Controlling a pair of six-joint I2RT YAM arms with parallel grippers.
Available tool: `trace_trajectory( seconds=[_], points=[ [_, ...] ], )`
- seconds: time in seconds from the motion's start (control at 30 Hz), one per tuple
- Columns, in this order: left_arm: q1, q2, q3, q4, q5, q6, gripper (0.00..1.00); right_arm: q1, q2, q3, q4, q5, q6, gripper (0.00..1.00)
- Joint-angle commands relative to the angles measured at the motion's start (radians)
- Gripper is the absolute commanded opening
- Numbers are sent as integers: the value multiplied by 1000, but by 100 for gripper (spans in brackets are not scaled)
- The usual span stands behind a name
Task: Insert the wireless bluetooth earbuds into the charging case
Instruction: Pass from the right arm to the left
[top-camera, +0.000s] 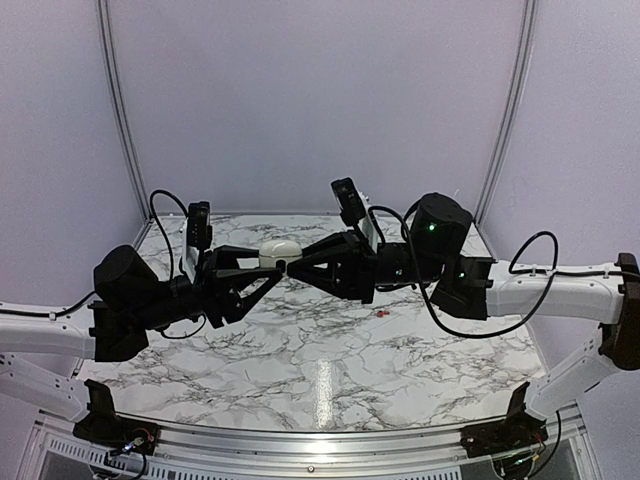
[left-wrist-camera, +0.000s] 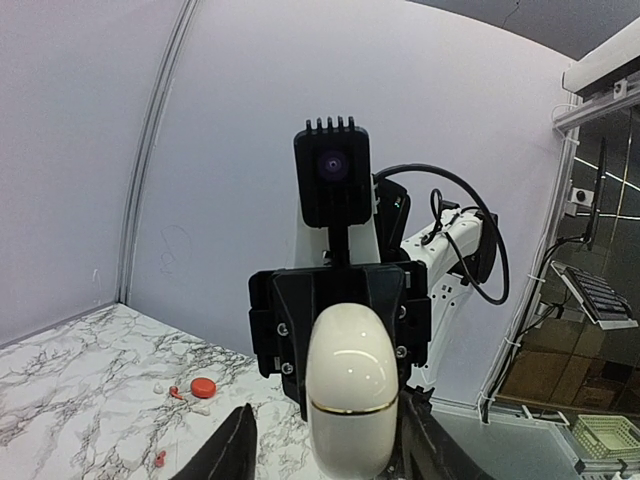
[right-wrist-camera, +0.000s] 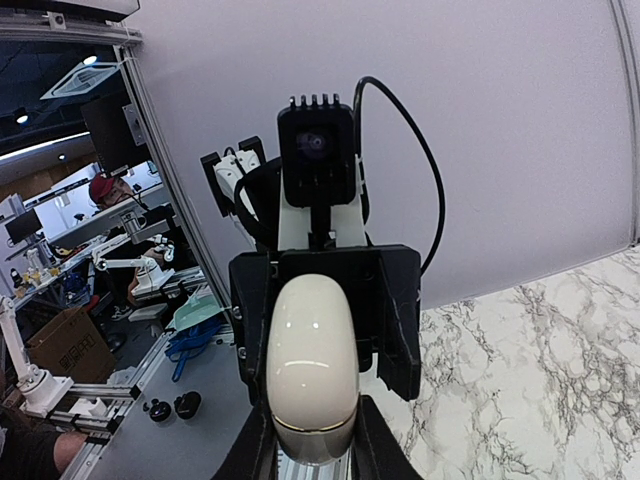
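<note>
Aloft, case (top-camera: 280, 251) inside right tool (top-camera: 291, 266).

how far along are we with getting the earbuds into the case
Nothing is inserted yet: a red earbud lies on the table. In hand: the charging case, apparently closed, is up in the air, clamped by the right hand, with the left hand loose around it. Left: open the case, fetch the earbuds, seat them.

Both arms' jaws meet at a cream oval plastic case (top-camera: 279, 252) above a white marbled desk (top-camera: 330, 375) bearing a tiny red plastic bud (top-camera: 382, 312).
</note>
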Motion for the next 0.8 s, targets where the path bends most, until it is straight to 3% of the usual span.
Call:
trace_trajectory(
  seconds=[0.0,0.4,0.77],
  points=[
    [-3,0,20,33,7,5,52,7,-6,3,14,0,-6,8],
    [-3,0,25,33,2,11,58,9,-4,-4,28,0,2,8],
    [-3,-2,26,33,-5,12,56,9,-11,-10,28,10,-1,8]
  ],
)
